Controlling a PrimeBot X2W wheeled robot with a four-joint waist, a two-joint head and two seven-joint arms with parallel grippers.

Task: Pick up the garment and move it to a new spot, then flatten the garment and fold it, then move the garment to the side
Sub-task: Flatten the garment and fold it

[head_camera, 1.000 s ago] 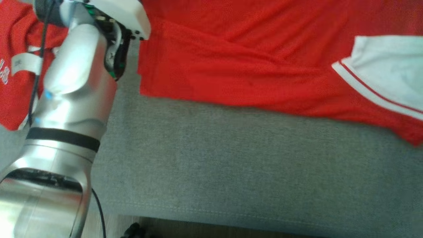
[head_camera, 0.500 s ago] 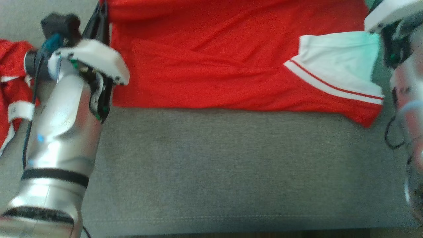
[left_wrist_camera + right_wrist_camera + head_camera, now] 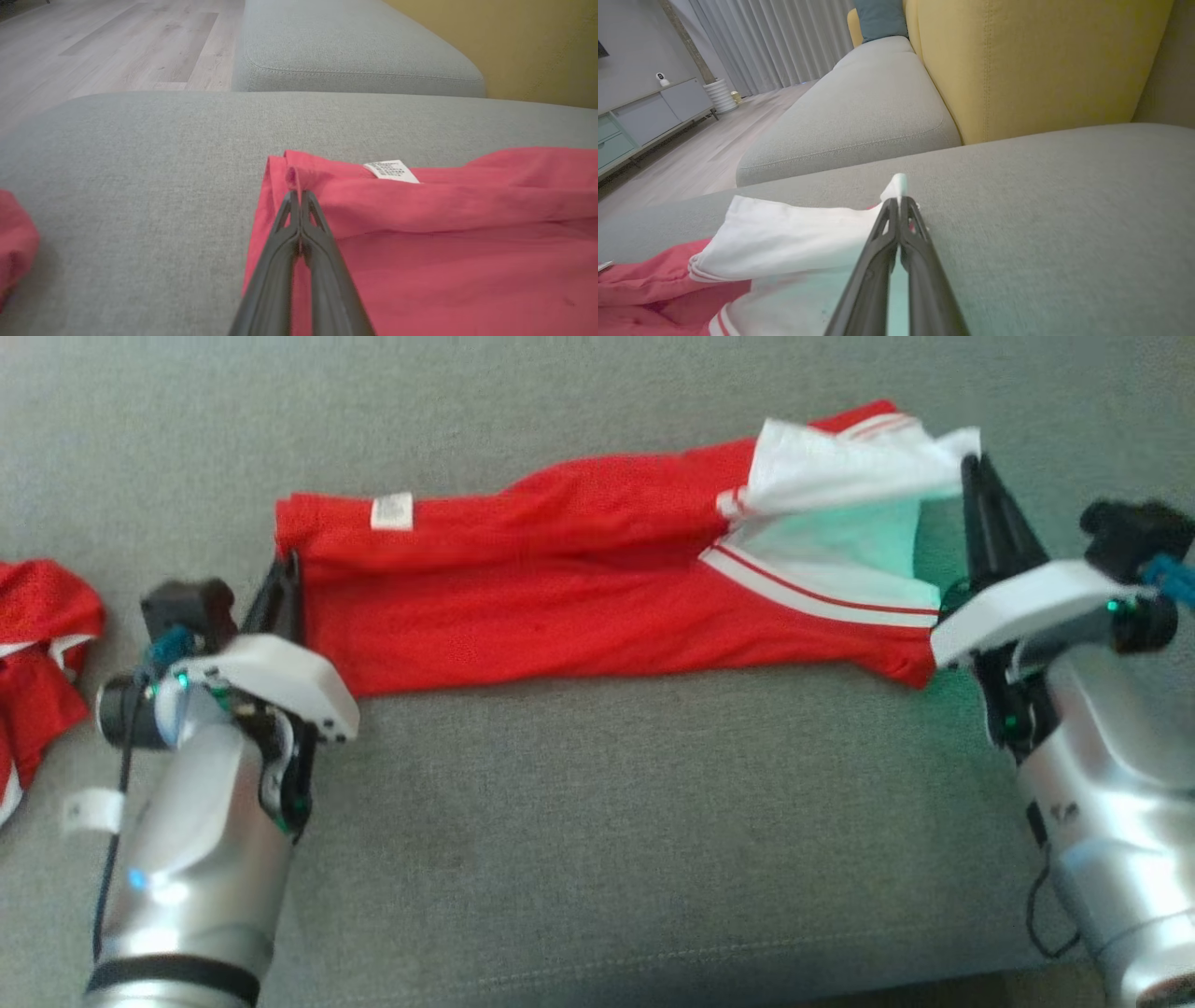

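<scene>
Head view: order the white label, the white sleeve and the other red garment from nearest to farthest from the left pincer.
From the left pincer:
1. white label, just right
2. other red garment, far left
3. white sleeve, far right

Silver forearms (image 3: 191, 849) bear black bands (image 3: 173, 980), white wrist housings (image 3: 280, 681), black cables (image 3: 119, 775) and dark gripper fingers (image 3: 273, 270).

Red garment (image 3: 560, 607) on grey cushion (image 3: 607, 821), left fingers (image 3: 284, 597) at one end, right fingers (image 3: 988, 518) at the other.
</scene>
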